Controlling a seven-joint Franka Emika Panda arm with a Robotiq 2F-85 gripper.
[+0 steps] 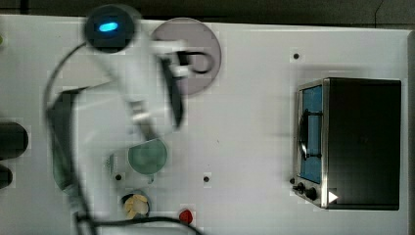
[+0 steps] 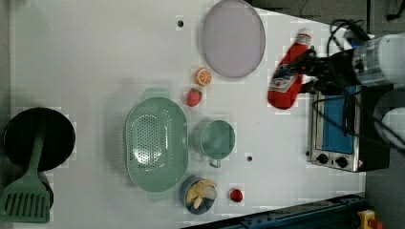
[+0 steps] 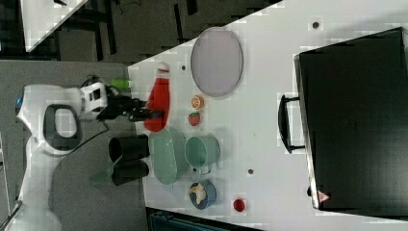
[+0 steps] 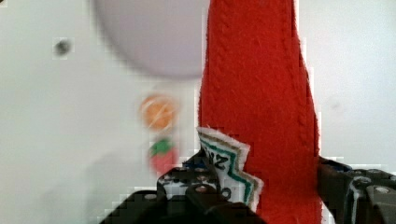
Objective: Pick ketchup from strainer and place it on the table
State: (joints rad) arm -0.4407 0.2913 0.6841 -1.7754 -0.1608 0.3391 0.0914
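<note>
Top view: the arm (image 1: 132,83) reaches over the white table (image 1: 244,122), covering part of the lilac plate (image 1: 205,39); a teal bowl (image 1: 148,156) sits below it and a toaster oven (image 1: 357,142) stands at the top view's right.

Left view: the gripper (image 2: 305,71) is clamped on the ketchup (image 2: 286,76), held above the table between the plate and the oven, cap toward the far edge. The strainer (image 2: 155,143) lies empty, well apart, with a strawberry (image 2: 193,97) and an orange slice (image 2: 203,76) near it.

Right view: the ketchup hangs beyond the strainer's rim, at the table's left edge.

Wrist view: the fingers (image 4: 196,186) press the red bottle from both sides at its label.
</note>
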